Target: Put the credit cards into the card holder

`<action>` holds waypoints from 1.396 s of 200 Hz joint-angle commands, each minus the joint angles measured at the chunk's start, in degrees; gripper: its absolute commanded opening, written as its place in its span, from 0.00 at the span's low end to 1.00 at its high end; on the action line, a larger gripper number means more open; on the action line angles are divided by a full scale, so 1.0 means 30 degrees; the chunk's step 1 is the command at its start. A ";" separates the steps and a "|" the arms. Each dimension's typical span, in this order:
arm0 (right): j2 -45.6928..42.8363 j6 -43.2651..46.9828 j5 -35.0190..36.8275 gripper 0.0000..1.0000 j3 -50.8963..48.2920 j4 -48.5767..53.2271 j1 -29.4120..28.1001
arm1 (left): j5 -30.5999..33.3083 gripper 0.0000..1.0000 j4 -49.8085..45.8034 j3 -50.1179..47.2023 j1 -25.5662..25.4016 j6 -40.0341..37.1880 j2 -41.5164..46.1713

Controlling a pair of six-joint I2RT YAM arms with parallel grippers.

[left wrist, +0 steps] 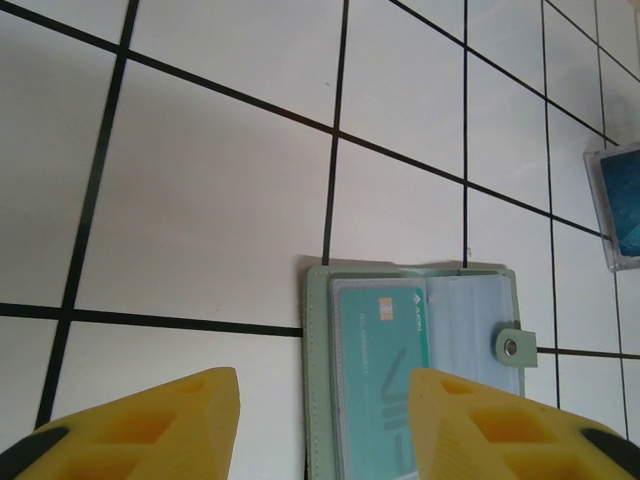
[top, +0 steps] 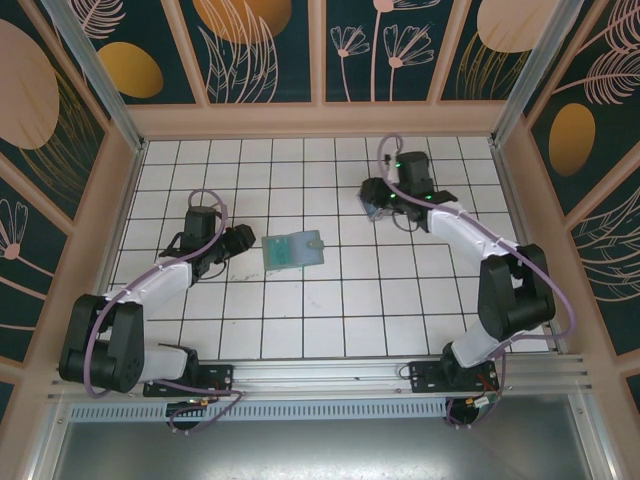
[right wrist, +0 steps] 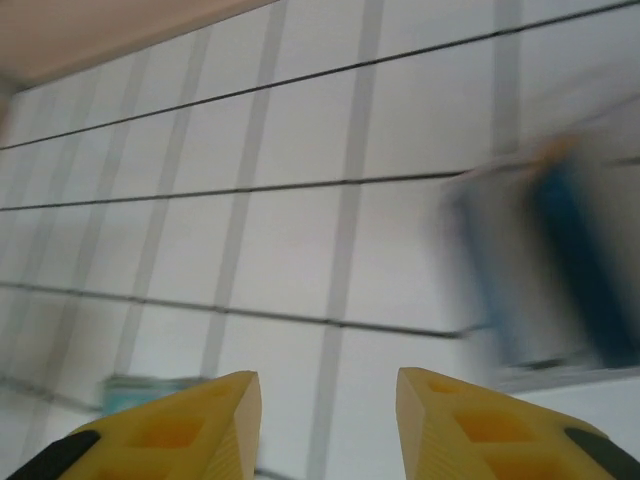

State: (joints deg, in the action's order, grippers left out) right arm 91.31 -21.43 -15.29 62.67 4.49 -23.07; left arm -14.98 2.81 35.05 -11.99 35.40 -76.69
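Lying open on the worktop [top: 300, 320] with bare tiles off every edge, the card holder [left wrist: 420, 380] is partly hidden by the parted, empty fingers of the left tool [left wrist: 322, 400]. Right of the holder, the right tool [right wrist: 328, 385] gapes empty; the credit cards [right wrist: 550, 265] beyond it are blurred.

Nothing reads clearly. In the left wrist view the teal card [left wrist: 372, 370] tucked in the open card holder [left wrist: 468, 315] carries a short line of small white print running along its length, beside a pale chip-like square [left wrist: 383, 303] — too small to make out. Below it stand large thin outlined strokes, perhaps letters, cut by the lower edge — not legible. The blue card [left wrist: 622, 205] at the right edge shows no readable marking, and the right wrist view is too blurred for any print
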 commanded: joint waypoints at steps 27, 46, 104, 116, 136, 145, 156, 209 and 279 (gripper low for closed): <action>0.1969 -0.3725 -0.1773 0.42 -0.2171 -0.3123 -0.5107 | -0.2182 0.51 0.0118 0.0383 0.0023 -0.0318 -0.2310; 0.2453 -0.3865 -0.1595 0.43 -0.2560 -0.3585 -0.5427 | -0.1801 0.52 0.0499 -0.0047 0.0019 -0.0356 -0.2041; 0.4036 -0.3276 -0.3194 0.44 -0.2837 -0.4346 -0.5523 | -0.2205 0.53 0.1117 -0.0085 0.0027 -0.0067 -0.2558; 0.4498 -0.3236 -0.3058 0.44 -0.2524 -0.3928 -0.5577 | -0.2454 0.52 0.1346 -0.0132 0.0010 0.0089 -0.2701; 0.4998 -0.2803 -0.2677 0.44 -0.2477 -0.3886 -0.5668 | -0.2385 0.53 0.1288 -0.0144 -0.0265 -0.0236 -0.2809; 0.5344 -0.2527 -0.2682 0.44 -0.2243 -0.3628 -0.5669 | -0.2159 0.53 0.0720 0.0080 -0.0470 -0.0600 -0.2858; 0.5777 -0.2246 -0.2820 0.43 -0.1694 -0.3078 -0.5698 | -0.1960 0.53 0.0230 0.0233 -0.0629 -0.0848 -0.2814; 0.5994 -0.1503 -0.2581 0.43 -0.0193 -0.1798 -0.5904 | -0.1534 0.48 -0.0453 0.0417 -0.0794 -0.1331 -0.3561; 0.6358 -0.1099 0.0087 0.43 0.1053 0.0035 -0.6622 | -0.0900 0.30 0.0135 0.0173 -0.0825 -0.1047 -0.3965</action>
State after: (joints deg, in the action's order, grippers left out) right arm 108.73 -25.58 -18.22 63.42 1.87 -41.50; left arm -18.59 3.20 35.27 -14.22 32.60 -87.81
